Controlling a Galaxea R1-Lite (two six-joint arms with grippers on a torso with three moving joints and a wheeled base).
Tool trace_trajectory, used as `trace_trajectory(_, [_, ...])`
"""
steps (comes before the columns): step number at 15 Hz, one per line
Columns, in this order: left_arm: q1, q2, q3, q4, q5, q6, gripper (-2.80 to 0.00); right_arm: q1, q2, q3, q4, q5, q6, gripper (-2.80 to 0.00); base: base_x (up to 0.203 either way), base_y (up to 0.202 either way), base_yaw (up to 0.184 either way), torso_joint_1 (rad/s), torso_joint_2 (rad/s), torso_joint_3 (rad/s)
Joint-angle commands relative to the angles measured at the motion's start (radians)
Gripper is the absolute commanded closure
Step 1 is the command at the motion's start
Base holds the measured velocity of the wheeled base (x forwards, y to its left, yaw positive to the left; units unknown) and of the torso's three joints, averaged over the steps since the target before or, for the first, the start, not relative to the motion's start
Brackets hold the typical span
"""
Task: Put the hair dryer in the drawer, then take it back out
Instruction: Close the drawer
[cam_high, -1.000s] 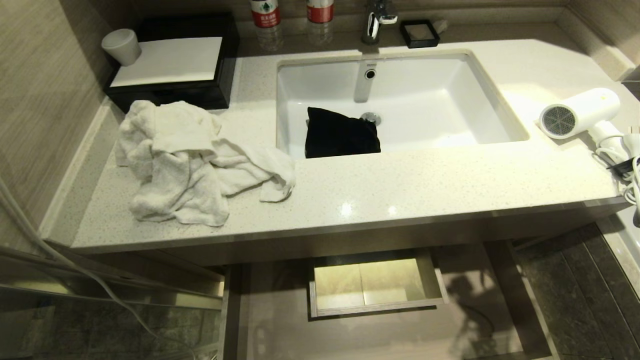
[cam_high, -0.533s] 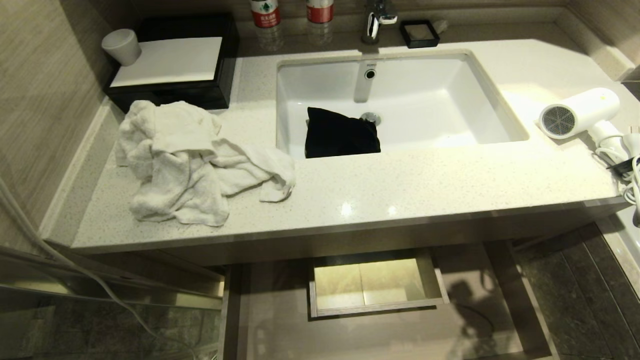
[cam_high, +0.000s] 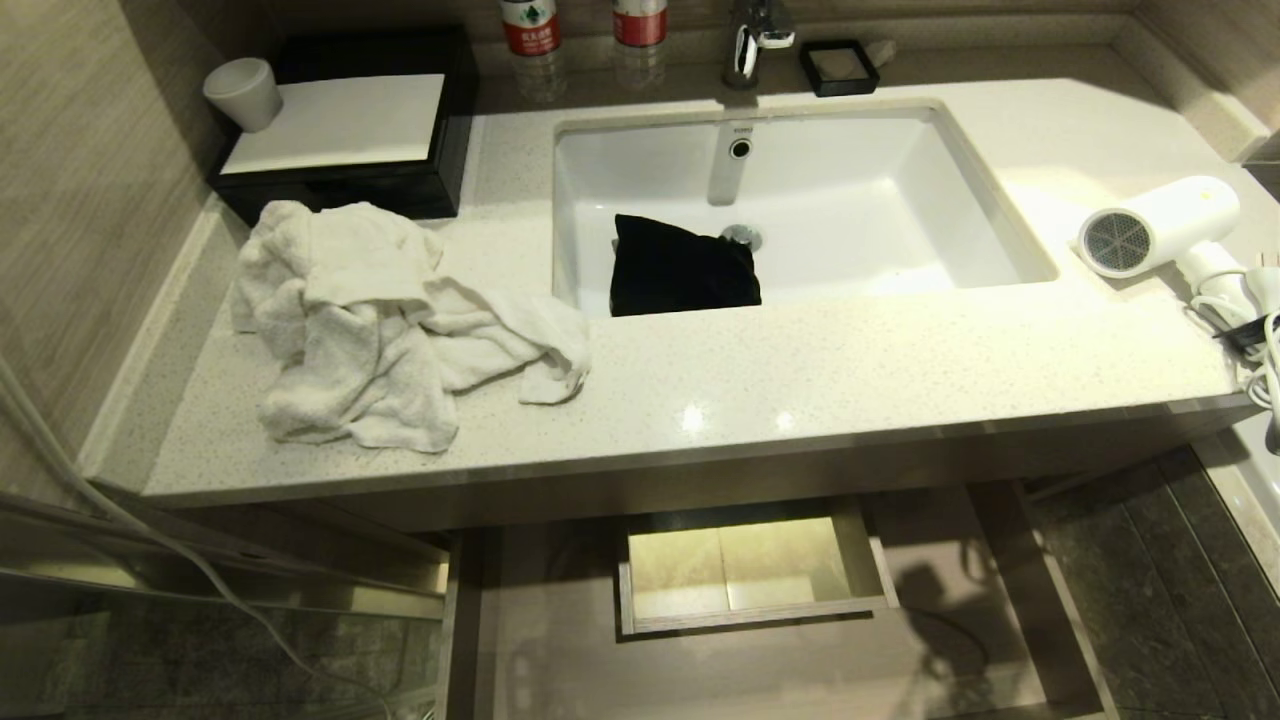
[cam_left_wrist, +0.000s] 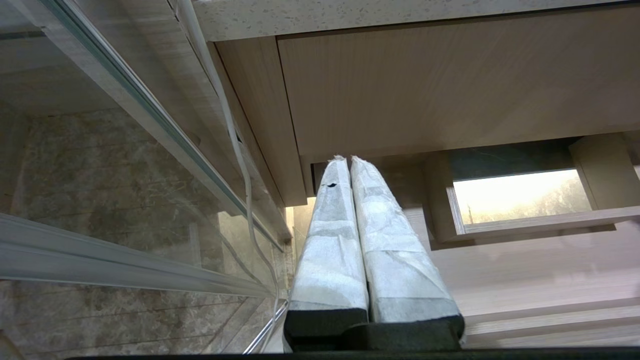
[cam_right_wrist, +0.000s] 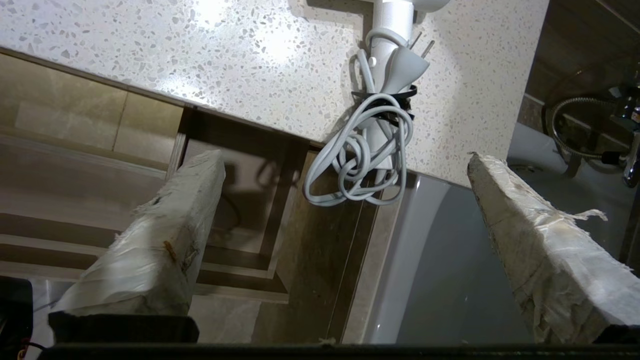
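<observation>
While the right tool (cam_right_wrist: 345, 165) hangs spread wide above and in front of the table edge, the hair dryer (cam_high: 1160, 238) lies up ahead of it on the table (cam_high: 800, 380), untouched.

Its handle and bundled cord (cam_right_wrist: 362, 165) overhang the rim just beyond the fingertips, so a good pickup would probably move forward and down past the edge and close across the handle above the cord loops, not on the loose coils, which could slip. Open room lies beneath and beside the tool; the table's corner is close. The drawer (cam_high: 750, 615) stands pulled out, well off to the tool's side and lower down. The left tool (cam_left_wrist: 350, 162), fingers pressed together, is parked low near the drawer.
</observation>
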Motion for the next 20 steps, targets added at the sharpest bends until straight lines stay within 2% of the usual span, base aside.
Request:
trace_trajectory(1, [0.000, 0.000, 0.002, 0.000, 0.000, 0.000, 0.00, 0.000, 0.003, -0.002, 0.000, 0.000, -0.005, -2.80, 0.000, 0.000, 0.000, 0.000, 0.00, 0.000])
trace_trajectory(14, [0.000, 0.000, 0.001, 0.000, 0.000, 0.000, 0.00, 0.016, 0.000, -0.007, -0.006, -0.001, -0.005, -2.80, 0.000, 0.000, 0.000, 0.000, 0.00, 0.000])
trace_trajectory(15, [0.000, 0.000, 0.002, 0.000, 0.000, 0.000, 0.00, 0.015, -0.002, -0.001, -0.002, -0.002, -0.002, -1.74, 0.000, 0.000, 0.000, 0.000, 0.00, 0.000])
trace_trajectory(16, [0.000, 0.000, 0.002, 0.000, 0.000, 0.000, 0.00, 0.014, -0.003, -0.001, -0.002, -0.001, -0.002, 0.00, 0.000, 0.000, 0.000, 0.000, 0.00, 0.000])
trace_trajectory(20, [0.000, 0.000, 0.000, 0.000, 0.000, 0.000, 0.00, 0.053, 0.003, 0.008, -0.007, -0.001, -0.016, 0.00, 0.000, 0.000, 0.000, 0.000, 0.00, 0.000])
